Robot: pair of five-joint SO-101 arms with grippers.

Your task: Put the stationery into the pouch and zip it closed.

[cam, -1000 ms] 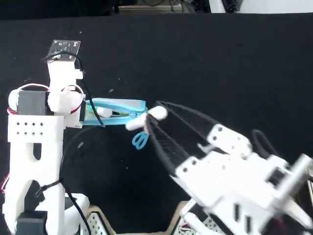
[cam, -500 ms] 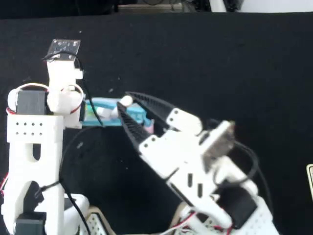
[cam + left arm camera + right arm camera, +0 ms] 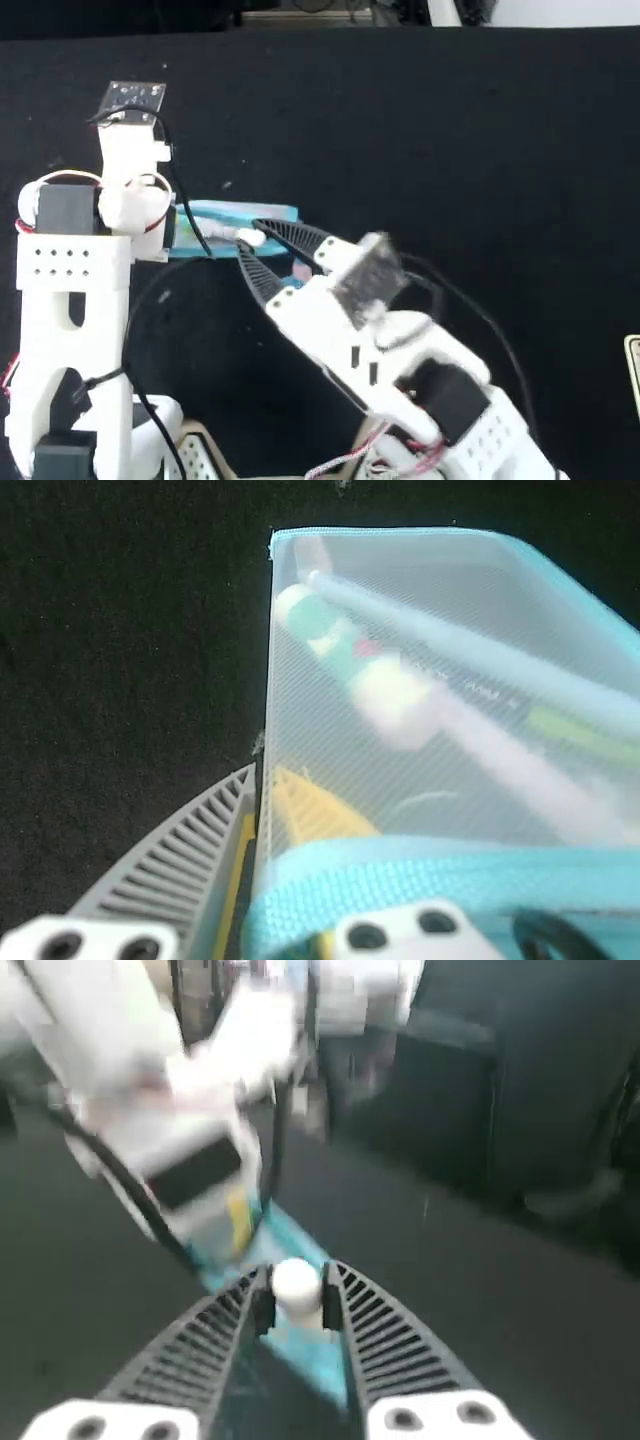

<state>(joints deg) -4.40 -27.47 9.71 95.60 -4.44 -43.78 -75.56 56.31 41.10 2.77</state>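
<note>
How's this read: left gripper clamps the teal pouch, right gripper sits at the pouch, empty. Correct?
Wrong on "empty". The right wrist view shows the right gripper pinching a white stick. The rest stands: the left gripper clamps the teal pouch, and the right gripper is at the pouch.

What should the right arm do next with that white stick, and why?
Probably ease the white stick forward into the pouch, then let go. The right gripper has its fingers shut on the stick with its tip at the pouch's side, and the left gripper holds the pouch's end. I cannot see the opening.
</note>
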